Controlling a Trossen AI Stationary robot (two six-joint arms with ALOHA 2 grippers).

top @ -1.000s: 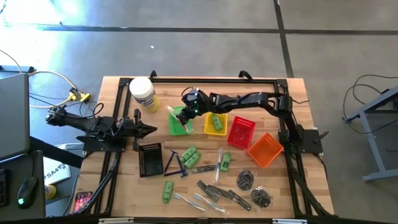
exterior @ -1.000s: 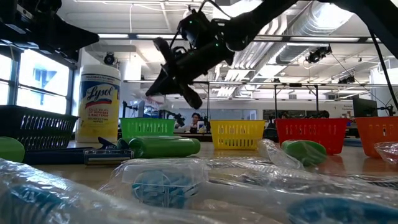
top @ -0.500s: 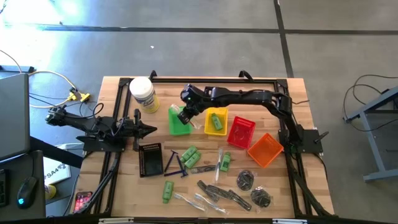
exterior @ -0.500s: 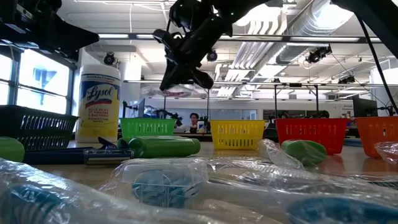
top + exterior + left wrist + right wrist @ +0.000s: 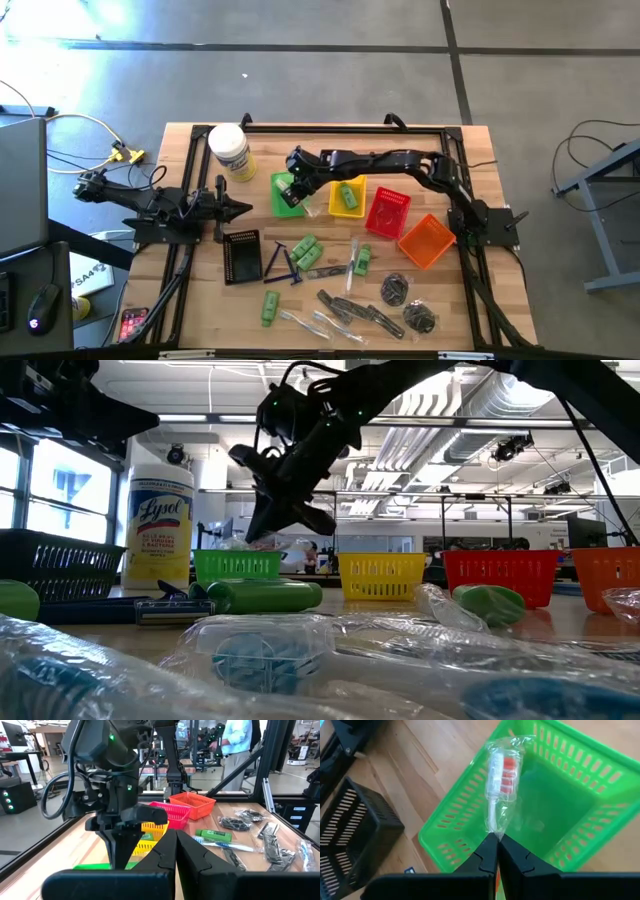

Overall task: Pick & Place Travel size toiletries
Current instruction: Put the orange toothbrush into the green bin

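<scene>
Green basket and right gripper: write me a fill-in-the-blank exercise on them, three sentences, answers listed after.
1. The right gripper is shut on a clear packet that hangs over the ____ basket.
2. In the high view, the basket directly beside the green basket, toward the right arm's base, is ____.
3. The left gripper waits with its fingers ____ near the black basket.

Missing words: green; yellow; shut

Both arms are matte black with chunky jointed housings; the right arm (image 5: 385,160) has looping black cables and what looks like a green indicator light, as does the left arm (image 5: 165,203)
</scene>
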